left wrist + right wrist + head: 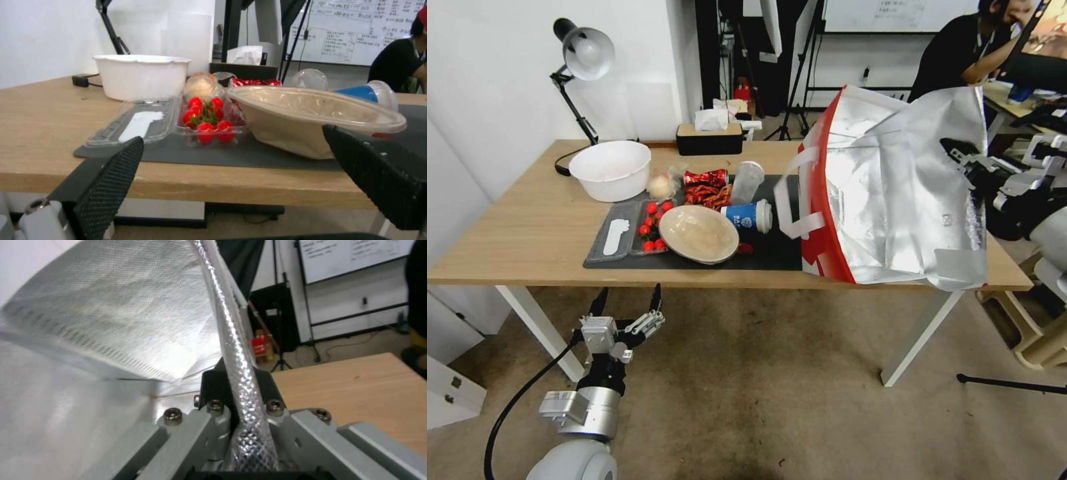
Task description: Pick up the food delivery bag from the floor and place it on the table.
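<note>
Food delivery bag (894, 193) hides the table's (527, 227) right end, seemingly resting there; right claw (238, 396) clamps its foil rim; left claw (627, 303) gapes.

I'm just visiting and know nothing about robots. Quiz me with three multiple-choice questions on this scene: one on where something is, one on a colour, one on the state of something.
1. Where is the delivery bag?
A. at the table's right end, tilted
B. flat on the floor
C. inside the white bowl

2. What colour is the bag's side panel?
A. green
B. red
C. black

3. How is the left claw?
A. shut on a cup
B. shut on the lamp
C. open, holding nothing

Answers: 1 A, it leans over the table, its foil edge pinched in the right claw. 2 B, a red strip shows beside the handles. 3 C, its fingers are spread below the table edge.
</note>
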### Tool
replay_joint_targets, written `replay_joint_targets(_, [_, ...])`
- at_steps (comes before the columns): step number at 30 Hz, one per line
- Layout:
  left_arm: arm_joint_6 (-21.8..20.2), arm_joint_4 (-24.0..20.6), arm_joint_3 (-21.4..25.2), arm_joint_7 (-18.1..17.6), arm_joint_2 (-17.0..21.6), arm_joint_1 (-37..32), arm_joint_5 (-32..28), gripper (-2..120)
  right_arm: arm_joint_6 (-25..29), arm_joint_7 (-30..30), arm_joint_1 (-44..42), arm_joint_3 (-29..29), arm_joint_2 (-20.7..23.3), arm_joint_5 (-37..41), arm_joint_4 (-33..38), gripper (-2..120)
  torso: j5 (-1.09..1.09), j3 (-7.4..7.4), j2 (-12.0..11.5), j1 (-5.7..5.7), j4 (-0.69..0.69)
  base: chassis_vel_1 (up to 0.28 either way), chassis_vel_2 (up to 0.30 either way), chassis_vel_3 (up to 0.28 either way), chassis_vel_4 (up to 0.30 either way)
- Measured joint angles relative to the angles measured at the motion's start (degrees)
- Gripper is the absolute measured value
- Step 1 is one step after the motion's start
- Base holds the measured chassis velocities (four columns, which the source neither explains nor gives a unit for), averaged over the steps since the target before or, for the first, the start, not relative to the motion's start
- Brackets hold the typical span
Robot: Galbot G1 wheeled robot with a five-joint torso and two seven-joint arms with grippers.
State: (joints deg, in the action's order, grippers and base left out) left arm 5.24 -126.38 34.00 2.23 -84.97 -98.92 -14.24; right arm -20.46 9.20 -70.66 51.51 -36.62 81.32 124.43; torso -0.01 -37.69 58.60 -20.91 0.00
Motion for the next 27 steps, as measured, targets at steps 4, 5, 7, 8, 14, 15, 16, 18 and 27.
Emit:
replay_joint_targets(4, [0.06, 0.03, -0.04, 0.01, 0.0, 0.04, 0.01, 100, -0.22, 0.74, 0.21, 0.37, 0.25, -0.11, -1.5, 0, 0.0, 0.0, 0.0, 0.0, 0.0, 0.0, 0.0, 0.0, 0.0])
replay_joint_targets(5, [0.07, 0.06, -0.11, 0.02, -0.03, 0.08, 0.04, 100, -0.25, 1.08, 0.37, 0.45, 0.44, -0.16, -2.2, 0, 0.01, 0.0, 0.0, 0.0, 0.0, 0.0, 0.0, 0.0, 0.0])
replay_joint_targets(7, [0.08, 0.13, -0.2, 0.04, -0.06, 0.12, 0.1, 100, -0.26, 1.29, 0.53, 0.46, 0.65, -0.24, -2.87, 0, 0.01, 0.0, 0.0, 0.0, 0.0, 0.0, 0.0, 0.0, 0.0])
replay_joint_targets(8, [0.09, 0.16, -0.21, 0.04, -0.07, 0.13, 0.12, 100, -0.26, 1.41, 0.63, 0.46, 0.73, -0.29, -3.05, 0, 0.01, 0.0, 0.0, 0.0, 0.0, 0.0, 0.0, 0.0, 0.0])
replay_joint_targets(14, [0.33, 0.28, -0.26, 0.08, -0.06, 0.11, 0.2, 100, -0.1, 4.18, 3.26, -1.13, 1.05, -0.77, -3.56, 0, 0.01, 0.0, -0.01, 0.0, 0.0, 0.0, 0.0, 0.0, 0.0])
replay_joint_targets(15, [0.37, 0.32, -0.27, 0.08, -0.06, 0.1, 0.21, 100, -0.1, 4.55, 3.57, -1.39, 1.11, -0.94, -3.72, 0, 0.01, 0.0, 0.0, 0.0, 0.0, 0.0, 0.0, 0.0, 0.0])
replay_joint_targets(16, [0.4, 0.35, -0.29, 0.09, -0.06, 0.09, 0.21, 100, -0.1, 4.88, 3.83, -1.6, 1.19, -1.14, -3.92, 0, 0.01, 0.0, 0.0, 0.0, 0.0, 0.0, 0.0, 0.0, 0.0])
replay_joint_targets(18, [0.45, 0.41, -0.31, 0.09, -0.06, 0.1, 0.22, 100, -0.11, 5.08, 3.98, -1.7, 1.29, -1.21, -3.97, 0, 0.01, 0.0, -0.01, 0.0, 0.0, 0.0, 0.0, 0.0, 0.0])
replay_joint_targets(27, [0.72, 0.83, -0.75, 0.18, -0.14, 0.36, 0.49, 100, -0.91, 6.41, 4.07, -2.32, 1.97, -3.77, -4.38, 0, 0.01, 0.0, -0.01, 0.0, -0.01, 0.0, 0.0, 0.0, 0.0])
